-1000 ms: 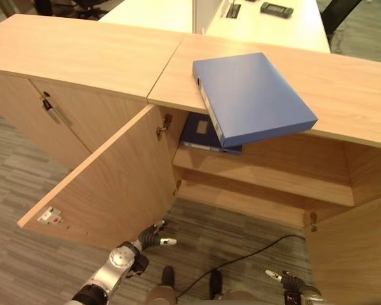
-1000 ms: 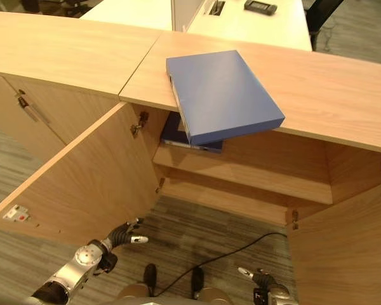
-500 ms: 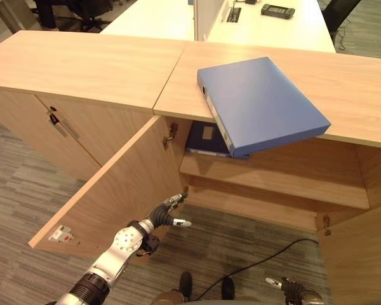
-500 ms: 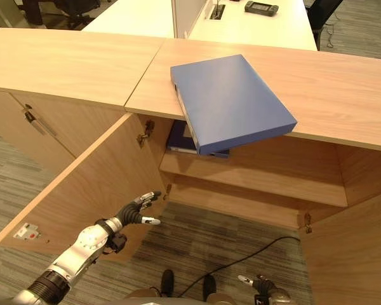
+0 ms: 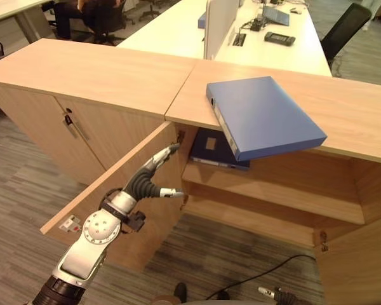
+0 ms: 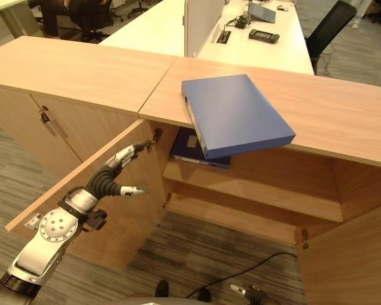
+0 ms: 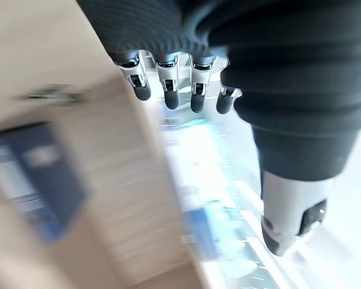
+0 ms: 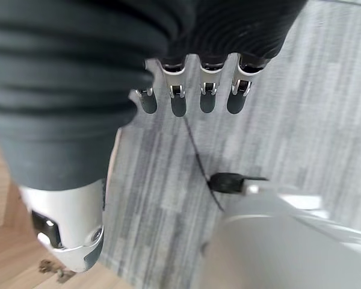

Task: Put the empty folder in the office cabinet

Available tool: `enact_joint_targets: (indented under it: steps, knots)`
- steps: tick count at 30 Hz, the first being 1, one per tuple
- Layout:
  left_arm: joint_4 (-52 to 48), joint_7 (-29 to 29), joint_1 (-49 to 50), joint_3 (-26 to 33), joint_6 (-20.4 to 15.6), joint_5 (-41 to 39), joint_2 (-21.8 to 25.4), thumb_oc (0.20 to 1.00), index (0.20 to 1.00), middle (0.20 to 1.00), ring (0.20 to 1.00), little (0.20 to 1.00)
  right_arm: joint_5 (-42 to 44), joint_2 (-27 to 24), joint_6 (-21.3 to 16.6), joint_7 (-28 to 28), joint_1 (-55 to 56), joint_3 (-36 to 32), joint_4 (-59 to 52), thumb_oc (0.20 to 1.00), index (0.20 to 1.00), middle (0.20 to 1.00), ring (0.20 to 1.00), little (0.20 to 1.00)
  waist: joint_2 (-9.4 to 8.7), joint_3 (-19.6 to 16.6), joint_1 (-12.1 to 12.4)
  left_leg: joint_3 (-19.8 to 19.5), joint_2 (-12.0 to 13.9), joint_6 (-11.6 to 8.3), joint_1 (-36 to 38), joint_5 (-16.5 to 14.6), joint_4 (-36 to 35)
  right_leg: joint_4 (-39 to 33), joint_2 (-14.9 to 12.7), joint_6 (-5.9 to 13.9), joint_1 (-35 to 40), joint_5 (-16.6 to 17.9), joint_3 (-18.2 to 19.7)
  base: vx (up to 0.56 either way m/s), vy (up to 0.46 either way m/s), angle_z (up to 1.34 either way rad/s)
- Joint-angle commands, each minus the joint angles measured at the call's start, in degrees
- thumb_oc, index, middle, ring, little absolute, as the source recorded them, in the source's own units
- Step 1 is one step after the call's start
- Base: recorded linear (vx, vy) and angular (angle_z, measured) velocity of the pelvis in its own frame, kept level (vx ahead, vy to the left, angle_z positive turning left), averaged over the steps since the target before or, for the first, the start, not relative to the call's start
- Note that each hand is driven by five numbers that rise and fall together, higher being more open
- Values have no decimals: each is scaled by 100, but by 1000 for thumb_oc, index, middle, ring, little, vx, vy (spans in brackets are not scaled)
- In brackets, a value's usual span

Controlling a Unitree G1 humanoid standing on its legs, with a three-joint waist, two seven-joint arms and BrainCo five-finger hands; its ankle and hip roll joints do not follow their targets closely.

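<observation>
A blue folder point(image 5: 263, 114) lies flat on the cabinet top point(image 5: 362, 121), one corner hanging over the front edge above the open compartment. A second blue folder point(image 5: 211, 149) lies on the upper shelf point(image 5: 279, 202) inside. My left hand point(image 5: 143, 184) is raised in front of the open left door point(image 5: 114, 190), its fingers point(image 7: 168, 90) straight and holding nothing, well left of and below the folder. My right hand point(image 5: 270, 293) hangs low over the carpet, its fingers point(image 8: 189, 96) straight and empty.
The cabinet's right door point(image 5: 362, 260) stands open too. A closed cabinet with a bar handle point(image 5: 73, 124) adjoins on the left. Behind are white desks with a divider point(image 5: 219, 25), a black device point(image 5: 279, 38) and an office chair point(image 5: 343, 28). Grey carpet point(image 5: 19, 184) lies below.
The camera has tilted up. My left hand has risen from lower down to the height of the open door's top edge, fingers stretched out. The right hand stays low.
</observation>
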Motion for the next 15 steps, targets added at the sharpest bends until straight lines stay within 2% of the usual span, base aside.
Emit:
enact_joint_targets:
  steps: [1, 5, 10, 15]
  knots:
    - [-71, 233, -321, 156, -423, -491, -149, 1000, 1000, 1000, 1000, 1000, -91, 50, -53, 1, -285, 211, 162, 1000, 1000, 1000, 1000, 1000, -129, -49, -104, -81, -174, -59, 7, -376, 67, 41, 88, 339, 203, -3, 78, 6, 4, -11]
    - [-157, 492, -640, 51, -540, -150, -212, 1000, 1000, 1000, 1000, 1000, -69, 128, -51, -55, -219, 211, 269, 1000, 1000, 1000, 1000, 1000, -159, -93, -154, -43, -167, -56, 52, -425, 67, 41, 99, 358, 213, 6, 113, 6, 5, -11]
    - [-183, 575, -1022, -93, -566, -260, -253, 1000, 1000, 1000, 1000, 1000, -81, 156, -10, -79, -209, 243, 371, 1000, 1000, 1000, 1000, 1000, -158, -143, -229, 3, -160, -53, 111, -458, 67, 41, 98, 370, 228, 14, 139, 1, 4, -2]
    - [-17, 811, -1573, -336, -584, 208, -224, 1000, 1000, 1000, 1000, 1000, -89, 134, -28, -65, -110, 234, 430, 1000, 1000, 1000, 1000, 1000, -152, -221, -306, 55, -163, -56, 90, -416, 67, 41, 104, 379, 173, 89, 170, -20, 4, -3]
